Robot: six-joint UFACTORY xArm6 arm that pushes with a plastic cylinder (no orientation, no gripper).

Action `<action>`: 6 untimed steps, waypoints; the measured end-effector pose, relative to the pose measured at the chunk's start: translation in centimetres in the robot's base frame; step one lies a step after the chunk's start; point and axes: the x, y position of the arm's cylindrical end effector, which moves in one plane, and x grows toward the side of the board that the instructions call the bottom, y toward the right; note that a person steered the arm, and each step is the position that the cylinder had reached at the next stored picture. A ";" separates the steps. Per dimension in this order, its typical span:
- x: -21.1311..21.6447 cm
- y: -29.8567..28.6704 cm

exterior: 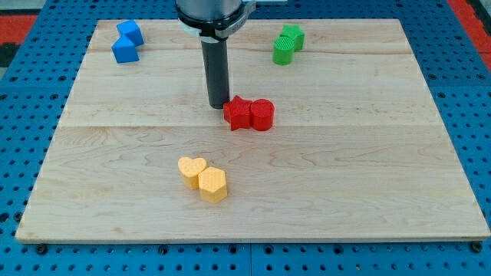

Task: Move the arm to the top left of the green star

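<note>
The green star (292, 35) sits near the view's top right of the wooden board (368, 153), touching a green cylinder (283, 50) just below-left of it. My tip (217, 104) is near the board's middle, well below and left of the green star. It stands just left of a red star (238, 113), close to or touching it. A red cylinder (261, 115) touches the red star's right side.
Two blue blocks (126, 42) sit at the view's top left, a cube above another blue piece. A yellow heart (192, 170) and a yellow hexagon (212, 185) lie together below the middle. Blue pegboard surrounds the board.
</note>
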 end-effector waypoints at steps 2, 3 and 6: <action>0.0 0.0; -5.0 0.4; -19.8 3.2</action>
